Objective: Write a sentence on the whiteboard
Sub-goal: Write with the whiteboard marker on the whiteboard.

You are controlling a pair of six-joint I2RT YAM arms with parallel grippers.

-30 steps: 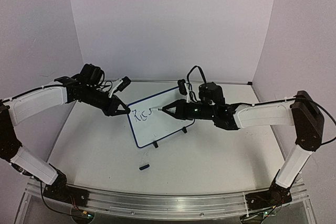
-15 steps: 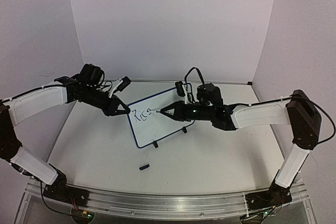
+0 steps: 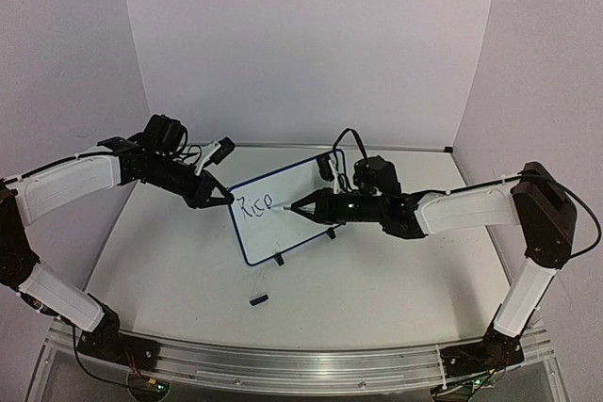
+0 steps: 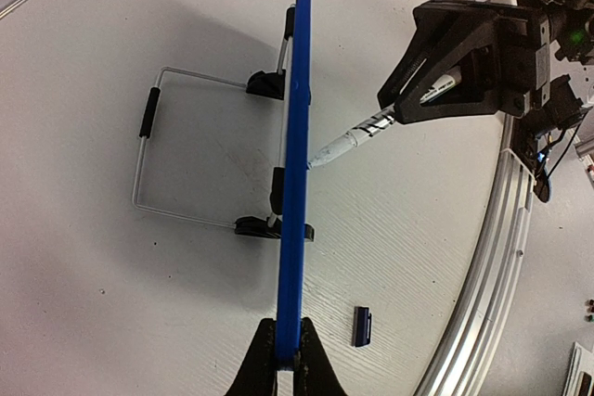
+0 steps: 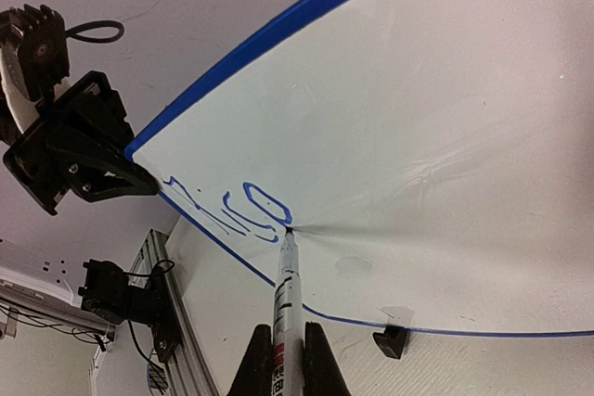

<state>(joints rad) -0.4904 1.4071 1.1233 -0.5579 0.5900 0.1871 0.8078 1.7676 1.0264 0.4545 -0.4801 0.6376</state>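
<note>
The board (image 3: 283, 214) stands nearly upright on the table (image 3: 377, 280), propped by a thin wire stand (image 4: 148, 164) behind it and two black clip feet below. The left gripper (image 4: 287, 345) pinches the board's left edge, its fingers pressed onto the thin blue frame. From the left wrist, the board shows only as a straight blue line.

The right gripper (image 5: 281, 340) is clamped on a slim marker (image 5: 286, 294), a white barrel with printed bands, and it points at the board's front face. The tip touches the face just right of the last stroke. The marker's long axis meets the glossy white surface at a slant rather than square on.

Of the sentence (image 5: 223, 210) only a first word is down, near the board's left end. It reads like "Ric" plus a closed loop, probably an e, though the strokes are too skewed to be sure.

The bare face stretches rightward from the tip, along the board's long axis and away from the clamped edge. In my judgement the next letters call for the right arm to travel that way. The left arm braces against the push.

A small dark cap (image 3: 258, 298) lies on the table in front of the board.
</note>
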